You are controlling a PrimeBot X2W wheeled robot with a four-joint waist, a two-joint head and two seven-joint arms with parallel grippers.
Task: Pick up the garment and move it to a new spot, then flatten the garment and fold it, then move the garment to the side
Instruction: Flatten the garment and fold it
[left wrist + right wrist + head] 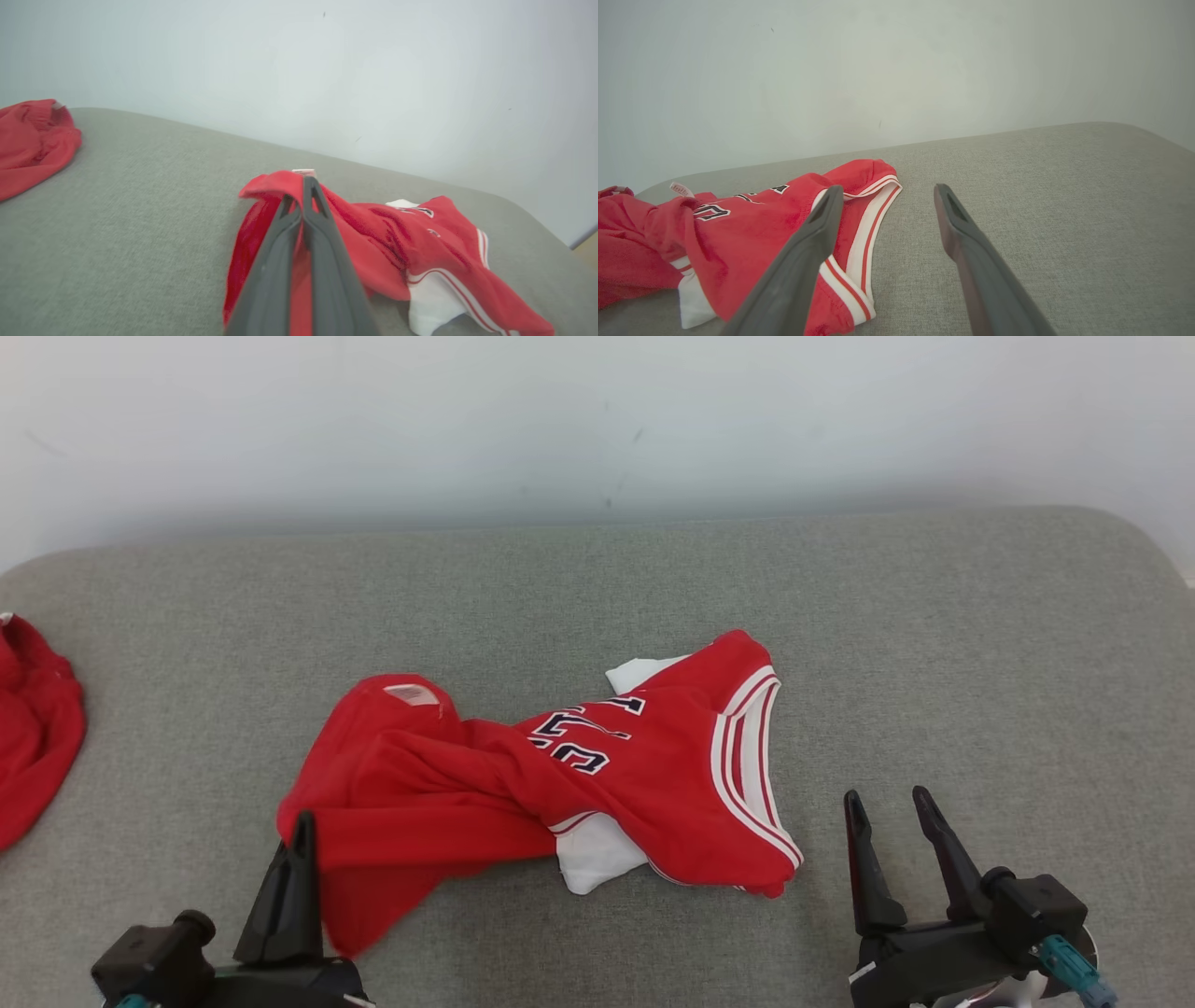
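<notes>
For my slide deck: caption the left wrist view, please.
Left gripper shut on a crumpled red jersey on a grey cushion.

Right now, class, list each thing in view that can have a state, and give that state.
red jersey: crumpled, twisted, not yet folded
left gripper: shut on the red jersey's edge
right gripper: open, empty, apart from the red jersey
other red garment: bunched up, far to the robot's left

Plain indoor test space, maybe a lab: grey fabric-covered pad (597, 588) against bare white wall (597, 420).
</notes>
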